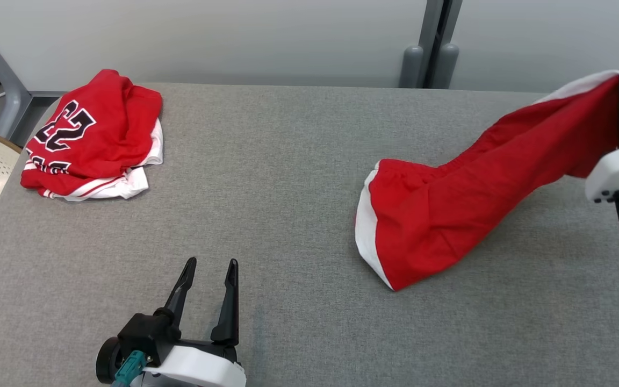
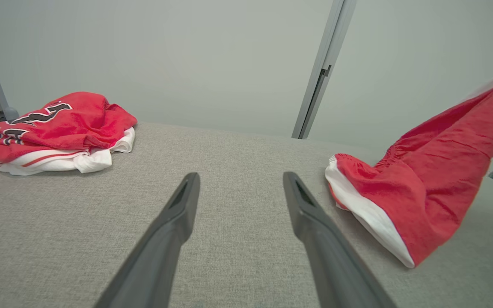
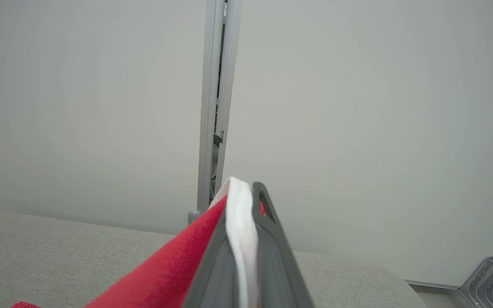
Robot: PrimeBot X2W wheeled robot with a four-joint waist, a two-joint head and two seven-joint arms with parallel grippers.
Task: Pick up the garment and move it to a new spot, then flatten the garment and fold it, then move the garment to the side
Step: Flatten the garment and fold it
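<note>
One step in hand: pick-up | right pincer (image 3: 246, 201) pinching white hem (image 3: 240, 226) of red garment (image 1: 465, 199), 3 o'clock, low end on worktop (image 1: 288, 188) | left pincer (image 1: 211, 266) spread, empty, 7 o'clock | next, probably: lift clear, carry to new spot

The red garment (image 1: 449, 215), white-edged, slopes from its lifted end at upper right down to centre-right, wrinkled
</note>
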